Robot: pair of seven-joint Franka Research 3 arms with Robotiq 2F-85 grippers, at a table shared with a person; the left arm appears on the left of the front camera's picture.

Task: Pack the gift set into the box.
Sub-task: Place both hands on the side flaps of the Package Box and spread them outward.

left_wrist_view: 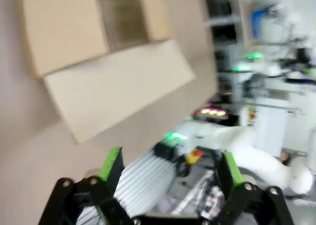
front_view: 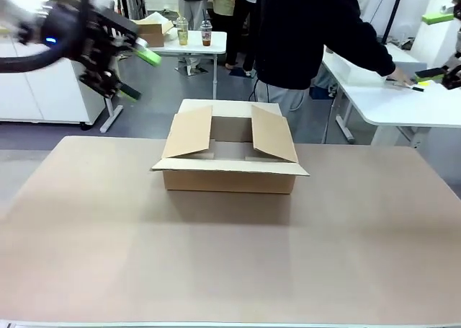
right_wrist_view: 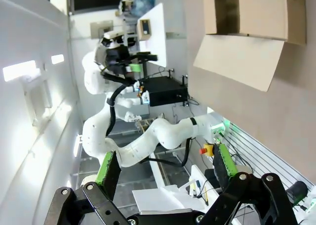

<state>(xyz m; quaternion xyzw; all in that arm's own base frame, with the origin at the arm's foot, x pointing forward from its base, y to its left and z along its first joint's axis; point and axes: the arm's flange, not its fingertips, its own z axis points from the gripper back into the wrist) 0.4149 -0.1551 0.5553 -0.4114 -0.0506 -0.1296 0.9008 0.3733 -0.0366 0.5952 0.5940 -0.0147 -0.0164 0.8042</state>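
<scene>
**Front view:** the box (front_view: 229,178) sits open at the middle of the table (front_view: 216,270), and the part of its floor that shows is bare. The left gripper (front_view: 140,74) hangs high, left of and beyond the box, fingers spread and empty. A person's hand (front_view: 398,74) reaches to a side table (front_view: 403,104) well right of the box. The box's two side flaps stand raised over the opening. The gift set could snag on them and tip if lowered off-centre.

**Left wrist view:** the spread green pads (left_wrist_view: 111,163) hold nothing. Beyond them lies the box, plain brown corrugated board with one flap splayed flat.

**Right wrist view:** the right gripper (right_wrist_view: 165,168) is likewise wide open and empty. The box is well beyond it, shallow, unmarked and not yet packed.
</scene>
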